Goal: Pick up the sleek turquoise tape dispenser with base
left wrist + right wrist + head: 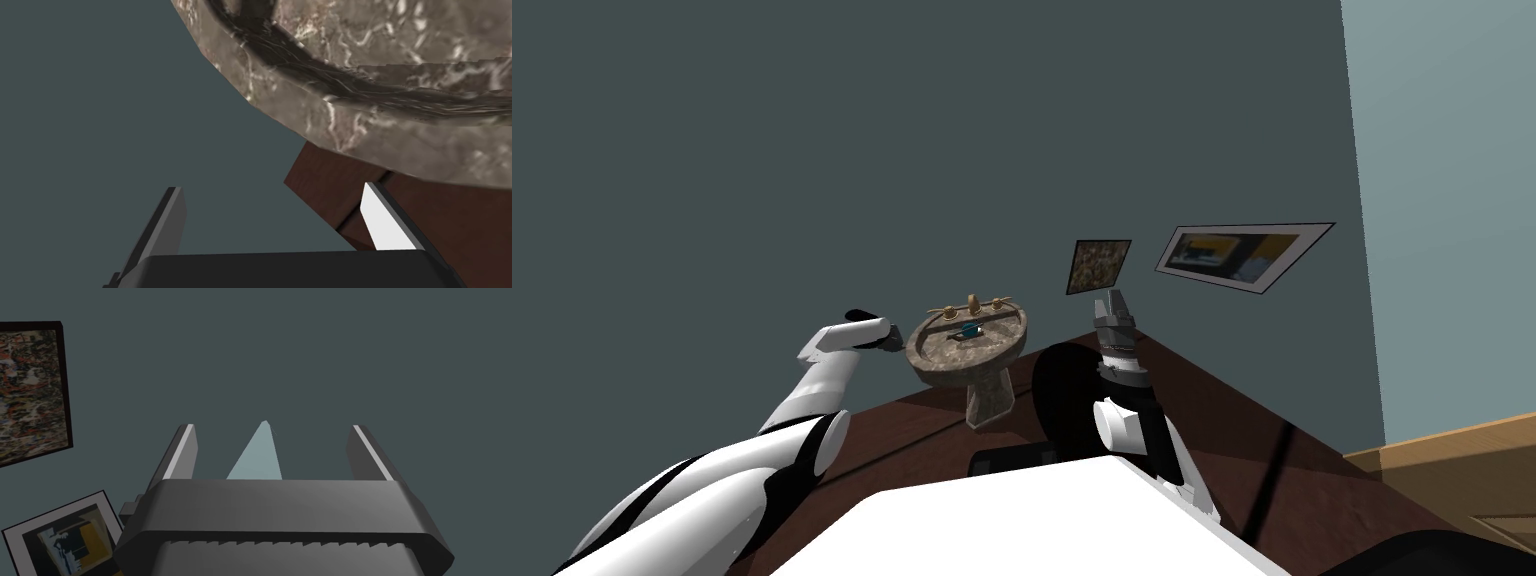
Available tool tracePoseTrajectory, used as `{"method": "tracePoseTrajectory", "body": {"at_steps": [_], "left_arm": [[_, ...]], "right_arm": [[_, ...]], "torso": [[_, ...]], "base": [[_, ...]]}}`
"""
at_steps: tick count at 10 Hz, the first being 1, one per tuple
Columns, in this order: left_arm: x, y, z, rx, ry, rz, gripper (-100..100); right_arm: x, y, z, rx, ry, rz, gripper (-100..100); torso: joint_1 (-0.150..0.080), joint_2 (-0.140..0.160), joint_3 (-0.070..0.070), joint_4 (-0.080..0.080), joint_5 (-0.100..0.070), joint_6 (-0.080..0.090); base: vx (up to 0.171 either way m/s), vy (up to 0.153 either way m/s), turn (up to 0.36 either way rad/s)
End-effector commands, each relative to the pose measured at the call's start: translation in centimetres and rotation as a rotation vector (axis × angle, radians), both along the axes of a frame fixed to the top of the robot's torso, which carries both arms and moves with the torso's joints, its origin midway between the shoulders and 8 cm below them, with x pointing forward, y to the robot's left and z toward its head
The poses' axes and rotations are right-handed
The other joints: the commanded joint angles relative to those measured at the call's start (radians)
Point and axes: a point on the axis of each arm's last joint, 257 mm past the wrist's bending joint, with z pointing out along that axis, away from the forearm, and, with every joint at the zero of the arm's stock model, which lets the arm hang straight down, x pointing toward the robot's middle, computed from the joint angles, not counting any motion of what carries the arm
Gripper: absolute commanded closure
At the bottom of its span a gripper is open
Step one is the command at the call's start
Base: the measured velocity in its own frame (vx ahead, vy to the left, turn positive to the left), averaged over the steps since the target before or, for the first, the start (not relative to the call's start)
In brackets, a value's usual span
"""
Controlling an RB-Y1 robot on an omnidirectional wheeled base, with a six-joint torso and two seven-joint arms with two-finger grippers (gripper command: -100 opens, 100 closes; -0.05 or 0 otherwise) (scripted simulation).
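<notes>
Down in the bowl of a brown marbled pedestal sink (944, 368), the small turquoise tape dispenser (969, 331) lay near the middle, just in front of the brass tap (973, 302). It touched nothing else that could be made out. It was too small in the head view to show its shape or which way it faced.

The left gripper (271, 186) hung just beside the sink's left rim, outside the bowl. Its wrist view showed the marbled rim close ahead and the dark reddish floor (450, 225) beyond. Its two fingers stood wide apart with nothing between them. The right gripper (271, 426) was raised off to the right of the sink, well apart from it and pointing at the wall. Its fingers were likewise spread and empty.

The step in hand looked like the approach: the dispenser sat untouched and no grasp had begun. The next move would probably call for the left gripper to rise over the rim and swing in above the bowl. It would then come down with a finger on either side of the dispenser's body. The rim and tap left little room, so a knock against the rim seemed the main risk.

No brand, label or writing could be read on the dispenser or the sink.
</notes>
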Motion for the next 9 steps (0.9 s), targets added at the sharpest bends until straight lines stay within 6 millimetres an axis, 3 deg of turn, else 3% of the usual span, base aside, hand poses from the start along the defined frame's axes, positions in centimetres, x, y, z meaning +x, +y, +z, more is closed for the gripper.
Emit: {"method": "tracePoseTrajectory", "body": {"at_steps": [1,9], "left_arm": [[-0.63,0.50,-0.10,-0.004,0.010,0.017,-100],[-0.63,0.50,-0.10,-0.004,0.010,0.017,-100]], "right_arm": [[0.00,0.00,0.00,0.000,0.000,0.000,0],[0.00,0.00,0.00,0.000,0.000,0.000,0]], "torso": [[0.000,0.000,0.000,0.000,0.000,0.000],[0.001,-0.001,-0.001,0.000,0.000,0.000]], "base": [[0.005,-0.004,-0.004],[0.004,-0.002,-0.004]]}}
